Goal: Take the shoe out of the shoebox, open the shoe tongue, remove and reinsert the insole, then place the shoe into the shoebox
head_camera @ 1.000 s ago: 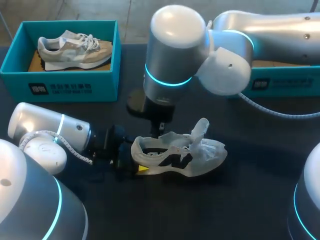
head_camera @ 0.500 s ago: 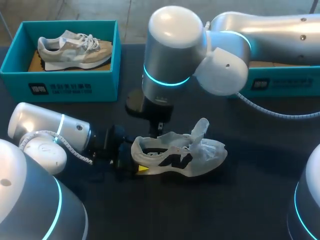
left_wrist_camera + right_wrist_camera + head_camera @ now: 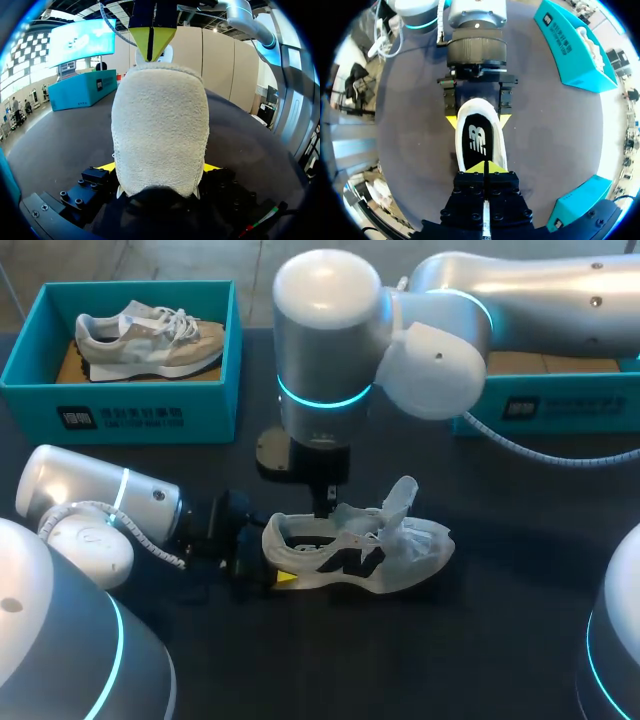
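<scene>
The white mesh sneaker (image 3: 360,550) with a black logo on its side lies on the dark table (image 3: 500,640) in the lower middle of the head view. Its heel points to the frame's left and its toe to the right, and its pale tongue (image 3: 402,495) stands pulled up. Seen from the right wrist, its opening shows a black insole (image 3: 480,142) with a white logo lying inside.

The left gripper (image 3: 272,558) comes in from the lower left and clamps the heel, with one yellow fingertip (image 3: 451,121) pressed against each side. From the left wrist, the fuzzy white heel back (image 3: 159,130) fills the space between those fingers.

The right gripper (image 3: 325,508) hangs point-down just over the shoe's opening, its two yellow tips pressed together with nothing visibly between them.

In the upper left, an open teal cardboard shoebox (image 3: 120,415) holds a grey and beige sneaker (image 3: 150,338). A second teal box (image 3: 570,405) sits at the right edge, partly behind the right arm.
</scene>
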Controlling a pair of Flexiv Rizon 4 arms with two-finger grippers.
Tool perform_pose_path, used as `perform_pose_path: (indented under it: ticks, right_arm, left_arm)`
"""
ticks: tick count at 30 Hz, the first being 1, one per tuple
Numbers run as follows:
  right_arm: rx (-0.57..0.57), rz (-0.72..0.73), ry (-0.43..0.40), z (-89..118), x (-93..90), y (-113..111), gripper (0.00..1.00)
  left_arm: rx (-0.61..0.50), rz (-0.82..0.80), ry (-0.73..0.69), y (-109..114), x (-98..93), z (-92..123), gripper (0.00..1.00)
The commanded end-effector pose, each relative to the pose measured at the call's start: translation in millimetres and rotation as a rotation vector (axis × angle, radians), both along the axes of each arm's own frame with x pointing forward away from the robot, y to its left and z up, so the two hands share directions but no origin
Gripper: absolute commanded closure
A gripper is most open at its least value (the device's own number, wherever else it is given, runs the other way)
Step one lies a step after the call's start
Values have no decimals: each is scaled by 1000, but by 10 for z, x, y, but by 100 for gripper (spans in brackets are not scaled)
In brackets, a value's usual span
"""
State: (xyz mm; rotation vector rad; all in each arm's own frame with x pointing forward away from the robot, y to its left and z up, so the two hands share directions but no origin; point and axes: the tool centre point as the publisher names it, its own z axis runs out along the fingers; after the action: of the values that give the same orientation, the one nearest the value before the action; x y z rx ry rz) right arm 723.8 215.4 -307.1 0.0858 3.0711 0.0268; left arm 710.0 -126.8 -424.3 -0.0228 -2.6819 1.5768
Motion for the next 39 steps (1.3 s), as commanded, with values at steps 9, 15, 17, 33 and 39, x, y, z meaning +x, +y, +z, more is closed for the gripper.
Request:
perform_pose_path:
  ticks: [9,15,17,33,39]
  right_arm:
    - [-105,55,50,-225,-11,-42,100]
    - [-108,55,65,-373,22,-72,100]
    - [-124,49,82,-433,32,-93,100]
    - [-134,24,109,-639,-129,-259,100]
    - [-134,19,76,-707,-99,-275,99]
  left_arm:
    - [3,0,0,12,-8,-12,100]
    - [3,0,0,12,-8,-12,100]
    - [3,0,0,12,-8,-12,100]
    - [3,0,0,12,-8,-12,100]
    - [3,0,0,12,-8,-12,100]
